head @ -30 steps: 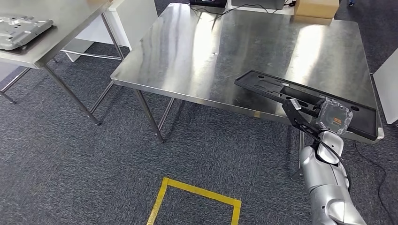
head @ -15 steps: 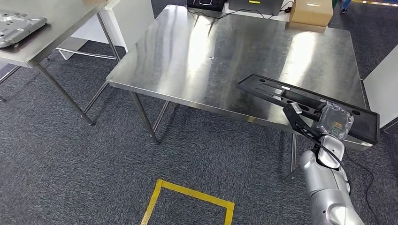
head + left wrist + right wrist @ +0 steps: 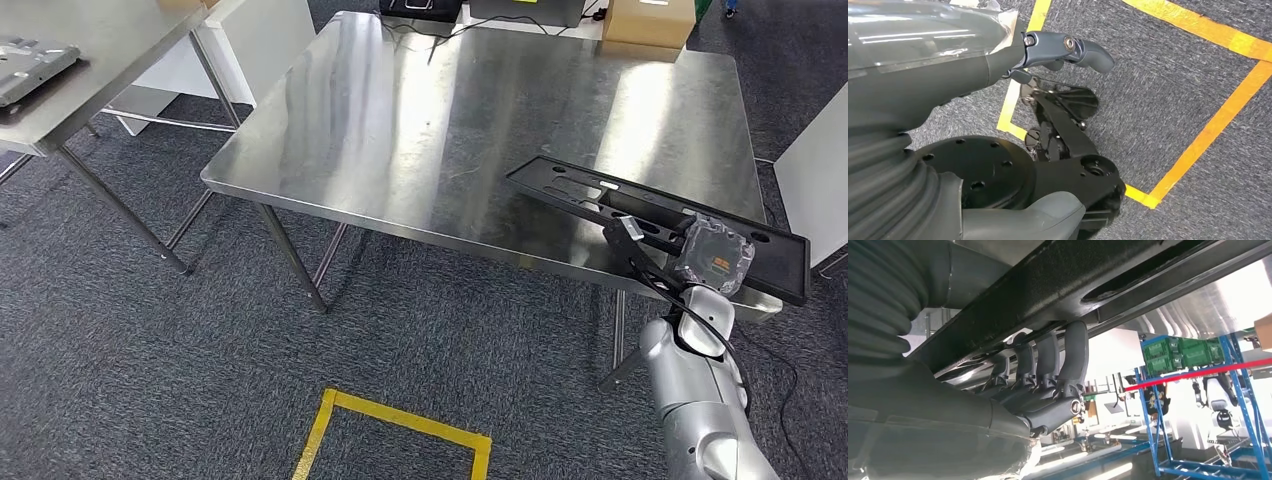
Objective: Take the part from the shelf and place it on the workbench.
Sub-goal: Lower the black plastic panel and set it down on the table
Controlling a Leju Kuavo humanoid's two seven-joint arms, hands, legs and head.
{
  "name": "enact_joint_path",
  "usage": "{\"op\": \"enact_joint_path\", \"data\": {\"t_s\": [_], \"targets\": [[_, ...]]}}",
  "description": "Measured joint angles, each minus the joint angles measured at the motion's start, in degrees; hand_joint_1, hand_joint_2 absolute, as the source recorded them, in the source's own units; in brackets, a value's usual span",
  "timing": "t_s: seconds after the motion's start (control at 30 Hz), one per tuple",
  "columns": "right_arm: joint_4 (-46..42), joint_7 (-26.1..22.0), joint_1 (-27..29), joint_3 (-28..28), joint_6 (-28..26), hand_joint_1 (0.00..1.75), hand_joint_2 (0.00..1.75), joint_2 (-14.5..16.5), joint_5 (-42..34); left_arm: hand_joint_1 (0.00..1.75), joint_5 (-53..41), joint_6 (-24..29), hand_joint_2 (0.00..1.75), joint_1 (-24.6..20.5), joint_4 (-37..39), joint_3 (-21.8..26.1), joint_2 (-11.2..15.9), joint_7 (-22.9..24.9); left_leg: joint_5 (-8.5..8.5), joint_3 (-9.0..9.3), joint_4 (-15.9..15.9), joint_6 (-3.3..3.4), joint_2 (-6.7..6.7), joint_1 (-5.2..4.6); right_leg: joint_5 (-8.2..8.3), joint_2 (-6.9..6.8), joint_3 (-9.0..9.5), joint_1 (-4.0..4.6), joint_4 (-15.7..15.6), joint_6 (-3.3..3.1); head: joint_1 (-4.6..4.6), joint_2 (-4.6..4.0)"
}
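The part (image 3: 610, 200) is a long, flat black frame with slots. My right hand (image 3: 700, 258) grips it near its right end and holds it low over the near right corner of the steel workbench (image 3: 440, 120). Whether the part touches the top I cannot tell. In the right wrist view the dark fingers (image 3: 1050, 362) curl around the black part (image 3: 1058, 287) from beneath. My left hand (image 3: 1058, 75) hangs over the carpet with its thumb out and nothing in it.
A second steel table (image 3: 110, 60) at the far left carries a grey metal plate (image 3: 30, 62). A cardboard box (image 3: 650, 20) and cables lie at the workbench's far edge. A white cabinet (image 3: 812, 180) stands at the right. Yellow tape (image 3: 400, 420) marks the carpet.
The whole picture has shifted, so the camera has moved and the workbench looks a little nearer. My right hand keeps its hold on the black part over the same corner.
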Motion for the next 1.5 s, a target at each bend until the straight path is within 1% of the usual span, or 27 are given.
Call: {"op": "enact_joint_path", "data": {"t_s": [0.07,0.1,0.17,0.27,0.33,0.4,0.43,0.47,0.5,0.57,0.63,0.7,0.73,0.83,0.87,0.93,1.0,1.03,1.07,1.1,1.17,1.23,1.3,1.33,1.4,1.47,1.5], "targets": [[-0.02,0.00,-0.14,0.04,0.00,1.75,1.75,0.09,-0.01,0.00,0.04,0.00,1.75,0.00,0.00,-0.01,0.02,0.01,4.67,2.99,-7.66,0.82,-0.50,-0.07,-0.16,0.25,0.38,0.00,-0.10,-0.20,0.01,0.00],[-0.03,0.00,-0.25,0.06,0.00,1.75,1.75,0.14,-0.01,0.00,0.04,0.00,1.75,-0.01,0.00,-0.01,0.03,0.01,6.17,4.55,-11.21,1.13,-0.77,-0.20,-0.21,0.36,0.49,0.12,-0.18,-0.25,0.02,0.00],[-0.07,0.00,-0.37,0.11,0.00,1.75,1.75,0.19,-0.01,0.00,0.03,0.00,1.75,-0.03,0.00,-0.01,0.05,0.02,6.78,5.92,-14.32,1.36,-1.05,-0.53,-0.22,0.51,0.54,0.25,-0.51,-0.23,0.05,0.00],[-0.14,0.00,-0.35,0.14,0.00,1.75,1.75,0.18,-0.01,0.00,0.07,0.10,1.75,-0.05,0.00,-0.02,0.02,0.07,7.13,6.48,-15.50,1.54,-0.76,-0.79,-0.28,0.37,0.50,0.52,-0.89,0.28,0.10,0.00],[-0.19,-0.01,-0.44,0.21,0.03,1.75,1.75,0.20,0.00,0.00,0.19,0.46,1.75,-0.08,0.00,-0.02,-0.05,0.34,7.74,7.17,-16.67,2.09,-0.56,-0.82,-2.03,-0.10,-1.04,0.84,2.38,-0.06,0.19,0.00],[-0.17,-0.02,-0.42,0.33,0.17,1.75,1.75,0.16,0.01,0.00,0.34,0.82,1.75,-0.09,0.00,-0.02,-0.08,0.74,7.83,7.32,-16.85,2.58,-0.51,-1.23,-5.00,-0.36,-4.48,1.14,9.46,-0.90,0.24,0.00],[-0.17,-0.02,-0.31,0.38,0.26,1.75,1.75,0.14,0.01,0.00,0.45,0.92,1.75,-0.08,0.00,-0.02,-0.08,0.92,7.80,7.33,-16.83,2.68,-0.54,-1.48,-5.92,-0.37,-5.99,1.35,12.41,-1.05,0.23,0.00],[-0.17,-0.02,-0.17,0.41,0.34,1.75,1.75,0.13,0.01,0.00,0.56,0.93,1.75,-0.07,0.00,-0.02,-0.10,1.06,7.76,7.35,-16.81,2.78,-0.57,-1.73,-5.99,-0.37,-6.61,1.59,13.49,-0.99,0.22,0.00],[-0.17,-0.02,-0.08,0.43,0.39,1.75,1.75,0.11,0.00,0.00,0.67,0.94,1.75,-0.07,0.00,-0.02,-0.13,1.16,7.73,7.38,-16.78,2.85,-0.61,-1.93,-5.34,-0.37,-6.32,1.83,12.76,-0.81,0.22,0.00],[-0.19,-0.02,-0.10,0.44,0.42,1.75,1.75,0.11,-0.01,0.00,0.78,0.83,1.75,-0.07,0.00,-0.02,-0.18,1.19,7.66,7.51,-16.70,2.92,-0.64,-2.24,-2.58,-0.44,-3.26,2.29,6.59,-0.51,0.23,0.00],[-0.23,-0.02,-0.26,0.47,0.43,1.75,1.75,0.11,-0.01,0.00,0.78,0.50,1.75,-0.08,-0.01,-0.02,-0.21,0.98,7.51,7.52,-16.51,2.90,-0.63,-2.54,-0.36,-0.67,-0.07,2.70,0.25,-0.95,0.19,0.00],[-0.29,-0.02,-0.37,0.51,0.45,1.75,1.75,0.15,0.00,0.00,0.78,0.09,1.75,-0.06,-0.02,-0.02,-0.25,0.72,7.36,7.41,-16.34,2.77,-0.61,-2.80,0.49,-0.77,1.22,2.96,-2.32,-1.79,0.14,0.00],[-0.32,-0.02,-0.40,0.54,0.47,1.75,1.75,0.16,0.00,0.00,0.78,-0.09,1.75,-0.04,-0.02,-0.03,-0.27,0.62,7.34,7.35,-16.31,2.68,-0.59,-2.89,0.64,-0.73,1.39,3.03,-2.43,-2.04,0.13,0.00],[-0.35,-0.03,-0.47,0.63,0.48,1.75,1.75,0.27,-0.01,0.00,0.73,-0.45,1.75,0.00,-0.02,-0.09,-0.18,0.30,6.28,6.80,-15.03,1.90,-0.65,-2.87,0.97,-0.73,1.83,2.04,-2.99,-2.83,0.06,0.00],[-0.37,-0.05,-0.50,0.69,0.48,1.75,1.75,0.35,-0.01,0.00,0.72,-0.49,1.75,-0.01,-0.02,-0.11,-0.16,0.21,5.00,5.93,-13.03,1.36,-0.71,-2.67,1.05,-0.76,2.06,1.66,-3.19,-3.09,-0.02,0.00],[-0.40,-0.09,-0.57,0.86,0.49,1.75,1.75,0.53,0.00,0.00,0.69,-0.46,1.75,0.01,-0.02,-0.15,-0.23,0.19,1.46,2.59,-5.94,0.12,-0.73,-1.64,1.02,-0.79,2.21,1.39,-3.25,-3.30,-0.20,0.00],[-0.40,-0.13,-0.58,1.04,0.53,1.75,1.75,0.69,0.01,0.00,0.70,-0.37,1.75,0.04,-0.02,-0.17,-0.24,0.34,-0.17,-0.25,-0.45,-0.92,-0.62,-0.47,0.96,-0.77,2.21,1.11,-3.22,-3.25,-0.18,0.00],[-0.39,-0.14,-0.59,1.12,0.57,1.75,1.75,0.75,0.02,0.00,0.72,-0.33,1.75,0.05,-0.02,-0.17,-0.23,0.44,0.64,-0.22,-0.75,-1.35,-0.56,0.03,0.89,-0.75,2.25,0.90,-3.21,-3.14,-0.20,0.00],[-0.39,-0.14,-0.62,1.21,0.62,1.75,1.75,0.82,0.02,0.00,0.73,-0.31,1.75,0.06,-0.02,-0.17,-0.23,0.54,2.42,1.01,-3.35,-1.76,-0.51,0.50,0.76,-0.73,2.37,0.63,-3.20,-2.93,-0.18,0.00],[-0.40,-0.15,-0.69,1.31,0.66,1.75,1.75,0.90,0.02,0.00,0.75,-0.28,1.75,0.05,-0.02,-0.17,-0.24,0.62,4.56,3.10,-7.48,-2.16,-0.51,0.94,0.59,-0.71,2.55,0.39,-3.19,-2.61,-0.20,0.00],[-0.40,-0.16,-0.96,1.50,0.70,1.75,1.75,0.99,0.01,0.00,0.80,-0.20,1.75,0.00,-0.02,-0.17,-0.37,0.73,6.72,6.84,-14.45,-2.61,-0.79,1.17,0.34,-0.65,2.71,0.34,-3.18,-1.72,-0.34,0.00],[-0.40,-0.19,-1.24,1.70,0.70,1.75,1.75,1.05,0.01,0.00,0.86,-0.10,1.75,-0.01,-0.02,-0.17,-0.48,0.88,6.37,7.87,-16.17,-2.02,-1.09,0.67,0.36,-0.56,2.69,0.62,-3.45,-0.73,-0.45,0.00],[-0.39,-0.21,-1.33,1.88,0.70,1.75,1.75,1.16,0.00,0.00,0.92,-0.01,1.75,0.03,-0.02,-0.17,-0.46,0.99,6.44,8.10,-16.41,-0.71,-1.08,0.30,0.32,-0.54,2.85,0.48,-3.81,0.20,-0.43,0.00],[-0.39,-0.22,-1.35,1.92,0.70,1.75,1.75,1.22,-0.01,0.00,0.95,0.03,1.75,0.02,-0.02,-0.16,-0.47,1.01,6.51,8.36,-16.66,-0.03,-1.04,0.23,-0.06,-0.60,2.55,0.36,-3.18,0.38,-0.35,0.00],[-0.38,-0.30,-1.48,1.98,0.70,1.75,1.75,1.31,0.00,0.00,0.97,0.08,1.75,0.00,-0.02,-0.15,-0.47,1.01,6.53,8.90,-17.08,1.09,-0.93,0.16,-2.12,-0.74,-0.14,0.32,1.95,0.02,-0.07,0.00],[-0.27,-0.37,-1.52,2.04,0.70,1.75,1.75,1.33,0.00,0.00,0.98,0.13,1.75,0.00,-0.02,-0.15,-0.49,1.01,6.19,9.22,-17.08,1.81,-0.91,-0.31,-4.65,-0.79,-5.02,0.81,10.49,-0.50,0.13,0.00],[-0.20,-0.37,-1.45,2.05,0.70,1.75,1.75,1.33,0.00,0.00,0.98,0.15,1.75,0.01,-0.02,-0.15,-0.52,1.02,5.98,9.44,-17.07,2.05,-0.94,-0.58,-5.07,-0.79,-6.94,1.11,13.27,-0.54,0.15,0.00]]}}
